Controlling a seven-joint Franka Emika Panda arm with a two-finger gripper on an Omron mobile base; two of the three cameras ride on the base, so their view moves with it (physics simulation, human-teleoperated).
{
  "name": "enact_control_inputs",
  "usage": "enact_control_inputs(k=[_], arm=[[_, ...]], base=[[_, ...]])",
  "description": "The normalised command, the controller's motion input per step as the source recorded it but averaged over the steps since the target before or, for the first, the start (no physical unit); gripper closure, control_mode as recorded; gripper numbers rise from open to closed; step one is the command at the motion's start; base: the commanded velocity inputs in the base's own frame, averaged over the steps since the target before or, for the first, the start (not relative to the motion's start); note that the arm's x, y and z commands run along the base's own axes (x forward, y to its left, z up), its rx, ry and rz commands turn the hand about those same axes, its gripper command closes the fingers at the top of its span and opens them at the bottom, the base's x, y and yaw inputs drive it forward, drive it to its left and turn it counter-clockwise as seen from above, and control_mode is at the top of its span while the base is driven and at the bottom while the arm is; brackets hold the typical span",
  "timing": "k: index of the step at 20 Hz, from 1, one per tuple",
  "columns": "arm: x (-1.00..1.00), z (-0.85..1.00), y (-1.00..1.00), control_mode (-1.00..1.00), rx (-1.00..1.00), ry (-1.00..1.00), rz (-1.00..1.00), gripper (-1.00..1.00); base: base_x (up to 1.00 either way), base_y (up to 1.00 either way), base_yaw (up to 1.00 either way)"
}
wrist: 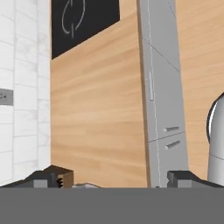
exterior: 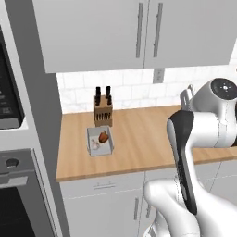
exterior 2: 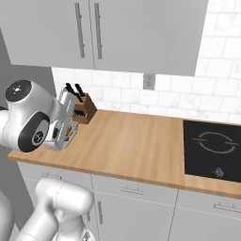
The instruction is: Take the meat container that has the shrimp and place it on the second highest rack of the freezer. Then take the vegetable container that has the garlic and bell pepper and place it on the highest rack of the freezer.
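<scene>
1. The gripper (wrist: 111, 179) is spread wide, holding nothing.
2. The tray (exterior: 100, 141) with the red pepper (exterior: 103, 137) and garlic (exterior: 95, 145) sits on the counter (exterior: 139, 139), just before the knife block (exterior: 102, 113).
3. The right base view adds a cooktop (exterior 2: 214, 150); there the tray seems mostly hidden behind the arm.

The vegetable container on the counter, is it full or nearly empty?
Nearly empty: the container holds just a bell pepper and a garlic, with bare floor around them.
</scene>
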Motion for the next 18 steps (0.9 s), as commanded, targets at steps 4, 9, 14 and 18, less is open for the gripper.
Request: enact_control_inputs(k=[4,9,14,18], arm=[[0.0,0.0,0.0,1.0,0.0,0.0,0.0,-1.0],[0.0,0.0,0.0,1.0,0.0,0.0,0.0,-1.0],[0.02,-0.06,0.12,-1.0,0.0,0.0,0.0,-1.0],[0.09,-0.23,0.81,-1.0,0.0,0.0,0.0,-1.0]], base=[[0.3,-0.11,-0.04],[0.11,0.0,-0.14],[0.06,0.0,-0.05],[0.0,0.0,0.0]])
